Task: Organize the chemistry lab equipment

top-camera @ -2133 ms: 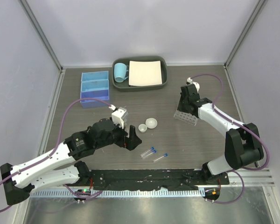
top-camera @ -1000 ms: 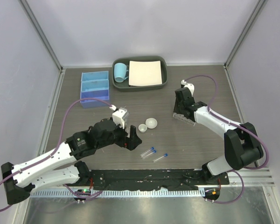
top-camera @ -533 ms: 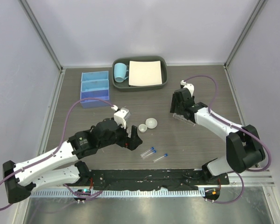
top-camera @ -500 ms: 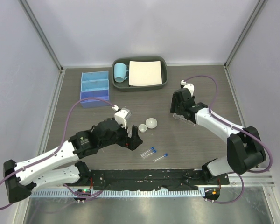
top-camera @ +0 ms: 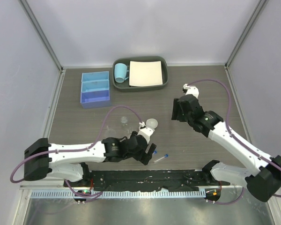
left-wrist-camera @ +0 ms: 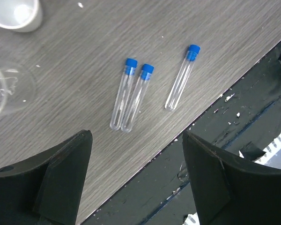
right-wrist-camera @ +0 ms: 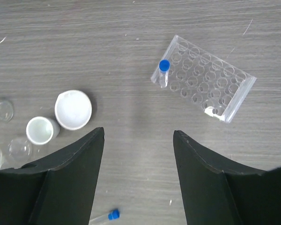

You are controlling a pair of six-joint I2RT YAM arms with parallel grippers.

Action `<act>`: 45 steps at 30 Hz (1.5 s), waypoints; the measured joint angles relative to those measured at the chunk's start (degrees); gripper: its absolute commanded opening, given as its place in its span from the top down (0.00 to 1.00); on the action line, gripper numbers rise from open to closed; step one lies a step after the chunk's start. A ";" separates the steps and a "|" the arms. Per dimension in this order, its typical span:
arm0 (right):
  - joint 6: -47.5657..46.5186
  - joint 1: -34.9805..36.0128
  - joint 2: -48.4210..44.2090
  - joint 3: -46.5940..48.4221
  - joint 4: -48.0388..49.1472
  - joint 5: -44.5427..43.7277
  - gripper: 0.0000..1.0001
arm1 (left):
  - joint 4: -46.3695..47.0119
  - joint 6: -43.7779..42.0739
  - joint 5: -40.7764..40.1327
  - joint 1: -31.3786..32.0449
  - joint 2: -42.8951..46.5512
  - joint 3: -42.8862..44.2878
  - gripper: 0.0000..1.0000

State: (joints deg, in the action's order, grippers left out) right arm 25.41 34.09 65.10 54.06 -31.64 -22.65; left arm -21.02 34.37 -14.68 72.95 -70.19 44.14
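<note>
The clear rack (right-wrist-camera: pixel 203 77) lies ahead and to the right of the right gripper (right-wrist-camera: pixel 138 140), whose jaws are spread and empty. One blue-capped tube (right-wrist-camera: pixel 163 72) stands at a corner of the rack. Two white dishes (right-wrist-camera: pixel 73 109) sit ahead and to the left of the same gripper. Three loose tubes (left-wrist-camera: pixel 123 93) lie flat just ahead of the left gripper (left-wrist-camera: pixel 136 150), whose jaws are also spread with nothing between them.

White arms (top-camera: pixel 70 152), black joints (top-camera: pixel 116 149) — cables (top-camera: pixel 208 80) seemingly purple.
</note>
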 measured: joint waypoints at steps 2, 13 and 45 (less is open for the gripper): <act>0.46 0.63 -3.34 -0.68 -1.95 0.61 0.34 | 1.05 0.20 -0.63 1.73 -2.73 0.61 0.21; 2.78 1.60 -13.09 -4.37 -10.73 3.50 0.33 | 4.28 -0.68 -4.79 10.32 -17.42 10.97 0.36; 6.49 1.77 -22.47 -7.15 -15.87 10.80 0.32 | 16.17 -8.11 -3.21 8.11 -26.51 7.08 0.49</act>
State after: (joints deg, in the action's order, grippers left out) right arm 31.90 35.86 42.63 46.92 -47.51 -11.86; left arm -4.84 26.26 -17.89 81.06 -96.71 51.22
